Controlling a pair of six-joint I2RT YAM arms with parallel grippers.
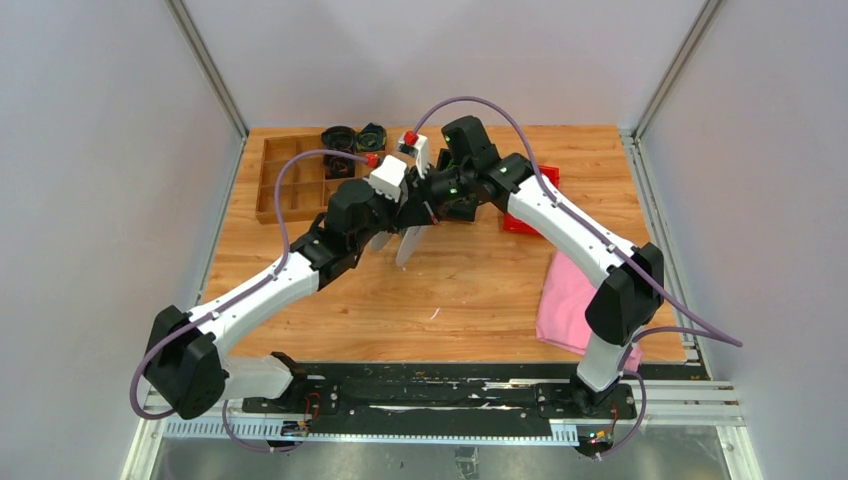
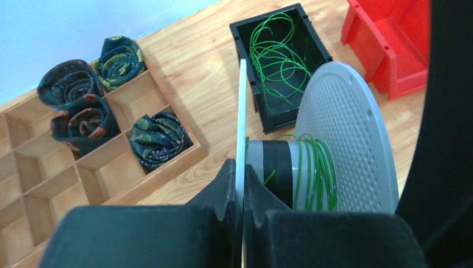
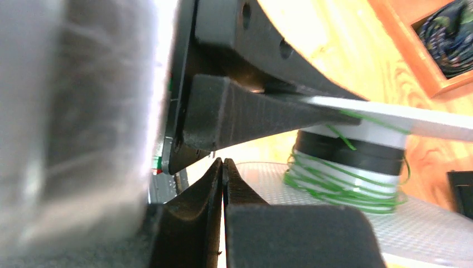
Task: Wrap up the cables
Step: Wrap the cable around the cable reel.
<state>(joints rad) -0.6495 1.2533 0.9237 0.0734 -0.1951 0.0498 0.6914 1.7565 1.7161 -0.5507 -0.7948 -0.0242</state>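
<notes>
One spool (image 2: 346, 128) of green cables (image 2: 315, 167) — one black bin (image 2: 285, 119), four bundles (image 2: 159, 139)

**Nothing legible in view**

No text, label, brand, number or sign can be read in any of the three views. The grey spool (image 2: 346, 139), in view of both wrist cameras, shows only a dotted texture on its flange. The red bin (image 2: 390, 39) to the right of the spool is plain as well.
</notes>
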